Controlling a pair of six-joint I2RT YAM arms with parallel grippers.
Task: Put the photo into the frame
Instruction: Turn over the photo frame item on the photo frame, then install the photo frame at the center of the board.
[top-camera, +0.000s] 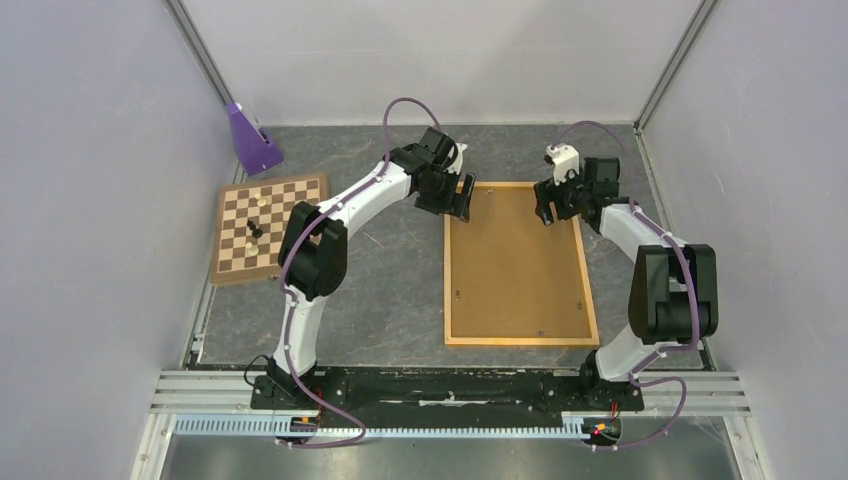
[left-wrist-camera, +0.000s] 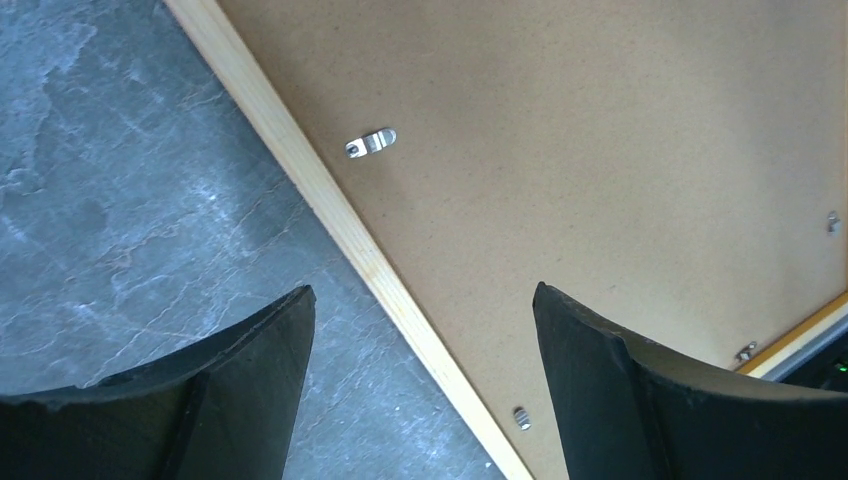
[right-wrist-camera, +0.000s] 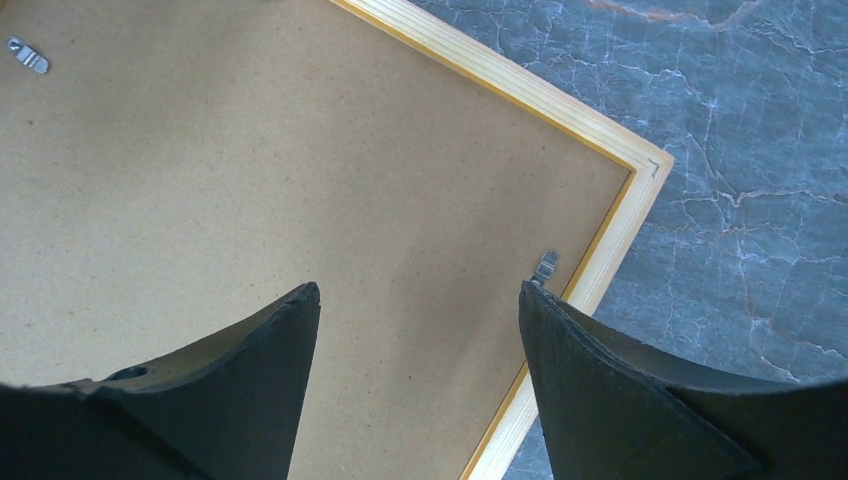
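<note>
Lying back-up: frame (top-camera: 520, 341), backing board (top-camera: 520, 265) in; L pincer (left-wrist-camera: 424, 296), R pincer (right-wrist-camera: 420, 290) open, empty.

The tabletop is covered by a dark grey mat (top-camera: 400, 290) with pale, marble-like veining. Close up, it carries fine scuffs and a soft sheen. Three plain panels close the space in: a left wall (top-camera: 90, 220), a back wall (top-camera: 440, 50) and a right wall (top-camera: 780, 160), all a pale greyish lilac. Slim metal posts (top-camera: 207, 55) mark the two far corners where the panels meet. Along the near edge runs a ribbed aluminium rail (top-camera: 200, 390) — just in front of it lies a slotted white strip (top-camera: 420, 427). The light is even and diffuse, and the shadows on the mat are faint.
</note>
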